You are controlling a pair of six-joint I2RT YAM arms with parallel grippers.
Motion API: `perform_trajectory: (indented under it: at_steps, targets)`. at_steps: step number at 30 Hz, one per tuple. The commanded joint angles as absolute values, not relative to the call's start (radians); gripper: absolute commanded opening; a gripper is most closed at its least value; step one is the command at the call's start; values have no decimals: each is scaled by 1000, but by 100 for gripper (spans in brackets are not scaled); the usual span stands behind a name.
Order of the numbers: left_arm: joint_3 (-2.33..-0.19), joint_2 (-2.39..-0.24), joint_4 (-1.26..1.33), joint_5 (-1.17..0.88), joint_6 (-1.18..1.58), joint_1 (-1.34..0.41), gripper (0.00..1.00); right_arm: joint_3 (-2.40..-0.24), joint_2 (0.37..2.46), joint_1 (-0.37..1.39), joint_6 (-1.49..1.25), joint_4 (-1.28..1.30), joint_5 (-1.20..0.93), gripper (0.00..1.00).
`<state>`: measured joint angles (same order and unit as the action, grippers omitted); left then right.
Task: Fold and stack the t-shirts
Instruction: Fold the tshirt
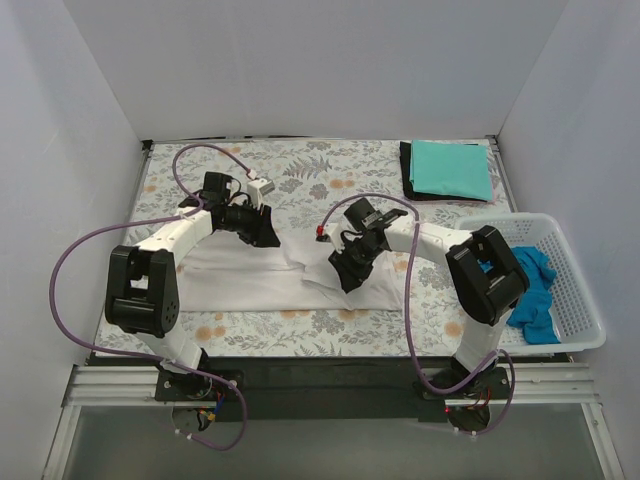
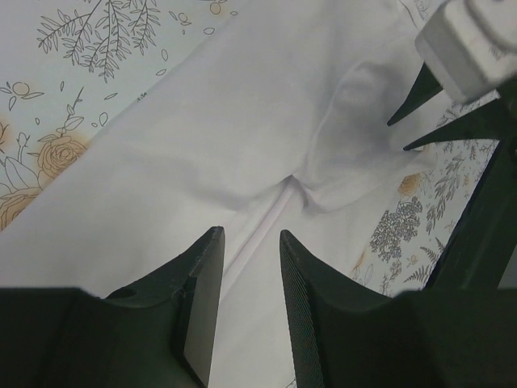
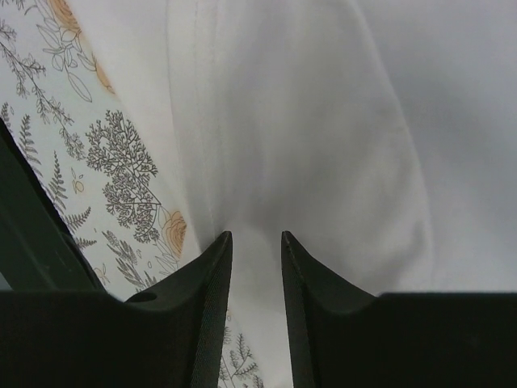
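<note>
The top view shows the white t-shirt [image 1: 250, 280] spread across the middle of the surface [image 1: 300, 165]. My left end effector [image 1: 264, 238] is at its 12 o'clock edge and my right end effector [image 1: 345, 278] is toward its 3 o'clock end, both arms covering part of the cloth. Only here do I see a teal t-shirt [image 1: 452, 170] folded on a dark t-shirt [image 1: 406, 172] at 1 o'clock, and a blue t-shirt [image 1: 532, 290] in the basket [image 1: 575, 270] at 3 o'clock.

In the left wrist view my fingers [image 2: 202, 299] stand narrowly apart over white cloth, and I cannot tell whether they grip it.

The right wrist view shows the same narrow gap, with a raised fold of the white t-shirt beside it.
</note>
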<state>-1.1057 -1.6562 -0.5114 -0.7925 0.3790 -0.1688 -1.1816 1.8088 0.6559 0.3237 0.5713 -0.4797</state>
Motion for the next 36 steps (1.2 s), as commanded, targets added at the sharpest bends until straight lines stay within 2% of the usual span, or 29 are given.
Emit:
perform_trajectory:
  at_steps: [1, 13, 22, 27, 34, 36]
  targets:
    - [-1095, -1606, -499, -795, 405, -158, 33, -1157, 1790, 692, 354, 564, -446, 38]
    - [-1131, -1683, -621, -677, 379, -66, 33, -1167, 1672, 673, 325, 572, -270, 41]
    - [-1140, -1801, -617, -493, 394, -15, 32, -1198, 1844, 597, 319, 525, -75, 42]
    - [-1141, -1844, -611, -480, 405, 46, 31, -1247, 1933, 535, 322, 519, -43, 43]
    - [-1154, -1856, -618, -548, 367, 60, 31, -1457, 2087, 517, 403, 503, 43, 43]
    - [-1143, -1833, -618, -607, 347, 61, 31, -1603, 2202, 515, 463, 503, 83, 43]
